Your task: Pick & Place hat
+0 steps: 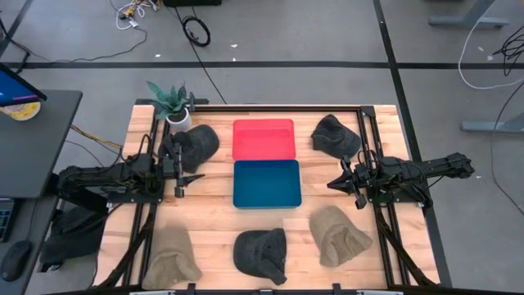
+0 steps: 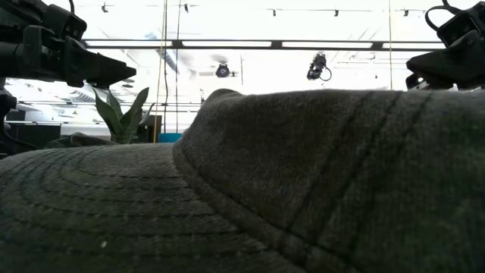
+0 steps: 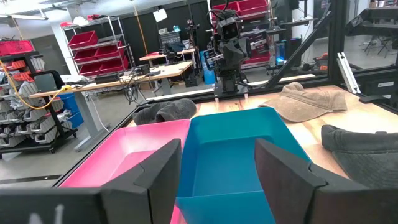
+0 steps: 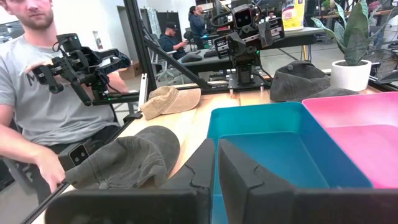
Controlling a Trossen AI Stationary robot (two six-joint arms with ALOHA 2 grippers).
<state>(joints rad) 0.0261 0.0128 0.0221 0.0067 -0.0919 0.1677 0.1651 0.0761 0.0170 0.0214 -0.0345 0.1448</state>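
Note:
Five hats lie on the table: a dark one [image 1: 195, 143] at the far left, a dark one [image 1: 334, 135] at the far right, a tan one [image 1: 170, 256] at the near left, a dark one [image 1: 260, 251] at the near middle and a tan one [image 1: 337, 236] at the near right. My left gripper [image 1: 192, 180] is open and empty, left of the blue tray [image 1: 267, 183], its fingers [image 3: 152, 177] pointing at the tray. My right gripper [image 1: 332, 183] is shut and empty, right of the same tray. The near dark hat [image 2: 303, 182] fills the low view.
A red tray [image 1: 264, 138] lies beyond the blue one at mid table. A potted plant [image 1: 172, 102] stands at the far left corner beside the dark hat. A person [image 4: 50, 93] sits beyond the table's near left side, holding a control rig.

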